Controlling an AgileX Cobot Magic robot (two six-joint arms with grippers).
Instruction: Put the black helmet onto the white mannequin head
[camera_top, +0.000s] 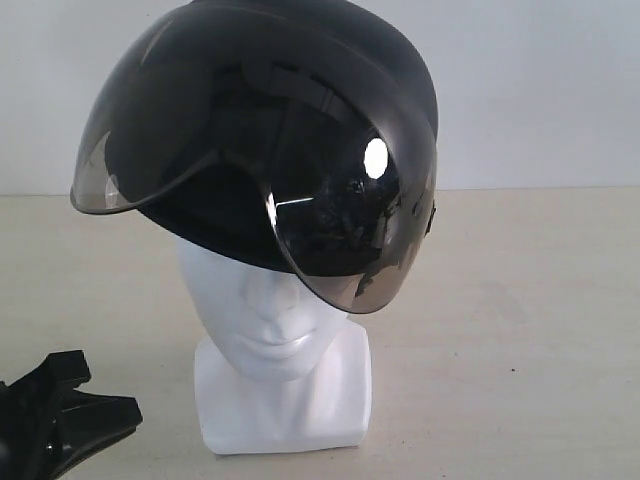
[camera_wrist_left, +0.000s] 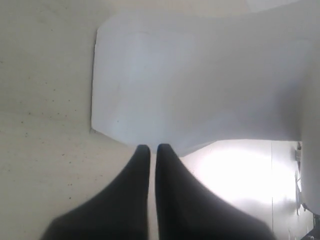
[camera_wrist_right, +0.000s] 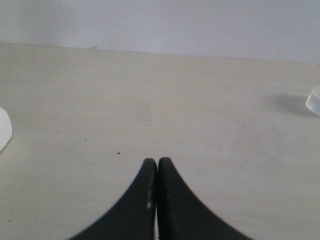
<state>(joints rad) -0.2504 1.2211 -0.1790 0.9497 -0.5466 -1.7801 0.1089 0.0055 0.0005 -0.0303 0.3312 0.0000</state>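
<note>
The black helmet (camera_top: 300, 90) rests on top of the white mannequin head (camera_top: 270, 320), tilted, with its smoky visor (camera_top: 340, 220) hanging over the forehead and one side of the face. The head stands on its squarish white base (camera_top: 285, 405) on the table. My left gripper (camera_wrist_left: 153, 148) is shut and empty, its tips close to the base (camera_wrist_left: 165, 85); part of that arm (camera_top: 55, 420) shows at the lower left of the exterior view. My right gripper (camera_wrist_right: 157, 162) is shut and empty over bare table, and does not show in the exterior view.
The beige table (camera_top: 520, 330) runs back to a pale wall (camera_top: 540, 90). In the right wrist view, a white rounded edge (camera_wrist_right: 3, 127) shows at one side and a small pale object (camera_wrist_right: 314, 101) at the other.
</note>
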